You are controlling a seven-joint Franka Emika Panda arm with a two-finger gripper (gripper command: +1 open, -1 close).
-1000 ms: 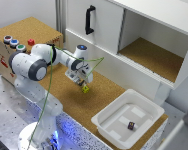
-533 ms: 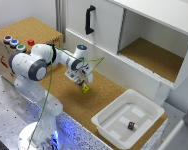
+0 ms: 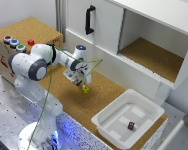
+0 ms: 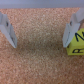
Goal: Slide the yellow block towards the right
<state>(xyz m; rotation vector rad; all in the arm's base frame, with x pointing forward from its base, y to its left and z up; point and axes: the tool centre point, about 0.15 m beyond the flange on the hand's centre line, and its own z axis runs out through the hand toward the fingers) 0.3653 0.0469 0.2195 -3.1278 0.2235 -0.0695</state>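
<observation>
Hand (image 3: 80,80) is hovering low over the cork table (image 3: 69,102) w/ fingers (image 4: 8,29) standing wide apart, nothing gripped btwn them. Yellow block (image 3: 85,89) is sitting on the table just below the hand; in wrist view it's lying right against one fingertip, outside the gap, not btwn the fingers. Off toward exterior view's right a white tray (image 3: 110,131) is holding a small dark cube (image 3: 131,125), well apart from the block, and coloured buttons (image 3: 16,44) are sitting on the raised box at exterior view's left.
</observation>
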